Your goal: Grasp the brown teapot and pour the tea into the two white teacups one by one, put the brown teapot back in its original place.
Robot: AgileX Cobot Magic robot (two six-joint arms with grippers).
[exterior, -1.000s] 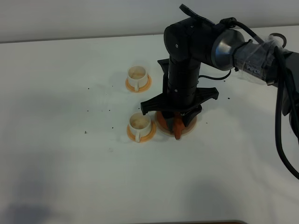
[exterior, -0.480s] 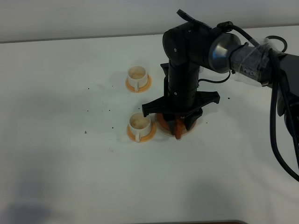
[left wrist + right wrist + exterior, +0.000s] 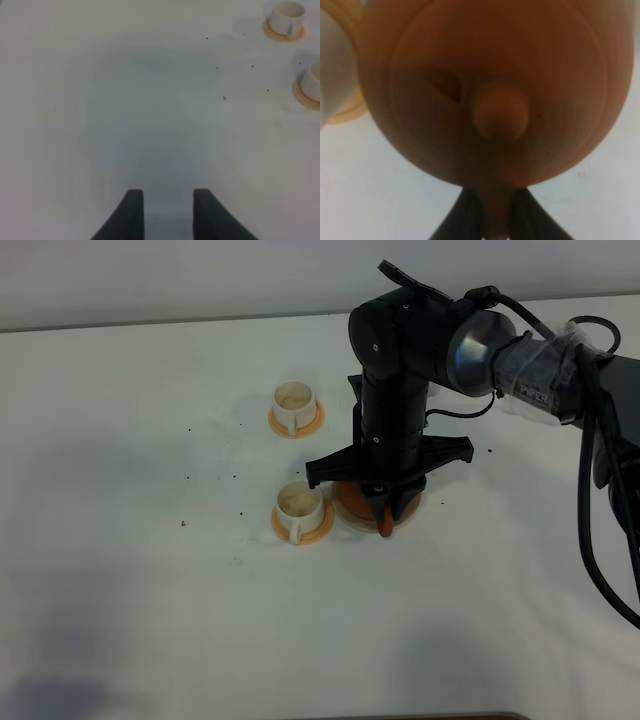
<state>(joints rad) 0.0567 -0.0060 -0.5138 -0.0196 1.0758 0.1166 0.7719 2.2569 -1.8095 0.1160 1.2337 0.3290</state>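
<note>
The brown teapot [image 3: 352, 504] sits low over the beige coaster, which shows only as a thin edge [image 3: 414, 508]. My right gripper [image 3: 385, 520] reaches down from above and is shut on its stubby handle. In the right wrist view the teapot [image 3: 495, 90] fills the frame, with the gripper [image 3: 496, 209] closed on either side of the handle. Two white teacups on orange saucers stand left of it: the near one [image 3: 299, 504] close to the spout, the far one [image 3: 294, 399] further back. My left gripper [image 3: 168, 202] is open and empty over bare table.
The left wrist view shows the far cup [image 3: 288, 12] and part of the near cup [image 3: 314, 75] at the frame's edge. Small dark specks [image 3: 187, 478] dot the white table [image 3: 150, 570]. The right arm's cables [image 3: 600, 490] hang at the right.
The right gripper has closed on the teapot's handle. The cups have not moved.
</note>
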